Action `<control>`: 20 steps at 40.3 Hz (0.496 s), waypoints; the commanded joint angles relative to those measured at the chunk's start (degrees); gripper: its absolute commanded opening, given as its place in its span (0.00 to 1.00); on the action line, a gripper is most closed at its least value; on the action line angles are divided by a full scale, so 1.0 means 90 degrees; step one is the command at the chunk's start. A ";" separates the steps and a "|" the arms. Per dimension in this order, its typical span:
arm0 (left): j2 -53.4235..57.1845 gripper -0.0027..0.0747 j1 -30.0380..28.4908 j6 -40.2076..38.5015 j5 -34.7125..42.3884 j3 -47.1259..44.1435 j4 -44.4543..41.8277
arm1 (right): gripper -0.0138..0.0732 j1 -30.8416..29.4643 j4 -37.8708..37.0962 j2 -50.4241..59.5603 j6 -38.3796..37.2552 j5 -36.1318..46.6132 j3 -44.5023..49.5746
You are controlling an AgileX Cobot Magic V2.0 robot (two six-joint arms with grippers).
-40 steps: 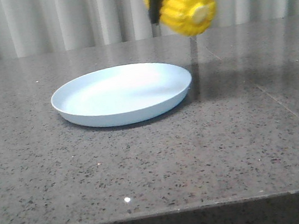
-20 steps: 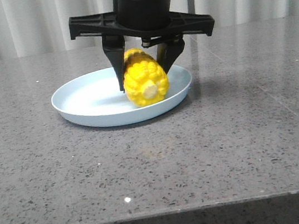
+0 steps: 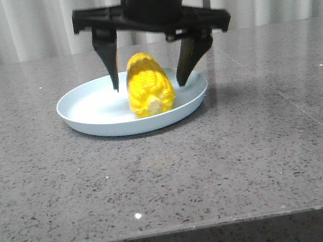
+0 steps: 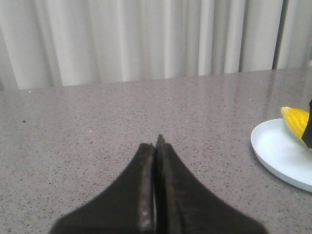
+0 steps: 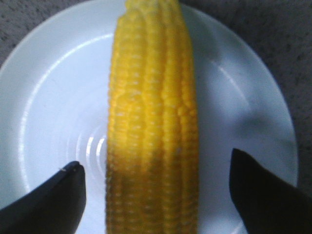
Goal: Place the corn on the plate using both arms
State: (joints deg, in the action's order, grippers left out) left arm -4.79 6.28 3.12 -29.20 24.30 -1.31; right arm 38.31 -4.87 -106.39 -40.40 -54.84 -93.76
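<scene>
My left gripper [image 4: 156,146] is pressed closed on nothing, high over the table [image 3: 157,176], well apart from the plate [image 3: 81,111]. The corn [image 3: 148,89] lies on the plate, its pale stub toward the camera. My right gripper [image 3: 151,81] stands wide above it, one finger each side, not touching. I read no writing.

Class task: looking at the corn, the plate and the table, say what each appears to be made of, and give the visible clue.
Corn: probably moulded plastic; its kernels are evenly yellow and glossy.
Plate: likely plastic or melamine; plain pale blue with a soft sheen.
Table: looks like polished speckled stone or a stone-look top; grey flecks and faint reflections.
</scene>
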 commanded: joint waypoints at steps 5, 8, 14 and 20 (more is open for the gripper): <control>-0.0072 0.01 0.0045 -0.0019 0.0514 0.0163 0.0012 | 0.89 -0.0359 -0.0249 0.1008 0.0099 0.0365 -0.0230; -0.0072 0.01 0.0045 -0.0019 0.0514 0.0163 0.0012 | 0.87 -0.0622 -0.0210 0.1208 0.0369 0.0304 -0.0230; -0.0072 0.01 0.0045 -0.0019 0.0514 0.0163 0.0012 | 0.60 -0.1389 0.0121 0.1523 0.1067 -0.0063 -0.0230; -0.0072 0.01 0.0045 -0.0019 0.0514 0.0163 0.0012 | 0.30 -0.2221 0.0305 0.1767 0.1744 -0.0347 -0.0208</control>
State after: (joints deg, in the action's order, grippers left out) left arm -4.79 6.28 3.12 -29.20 24.30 -1.31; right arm 21.66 -2.40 -94.52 -28.69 -58.48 -93.76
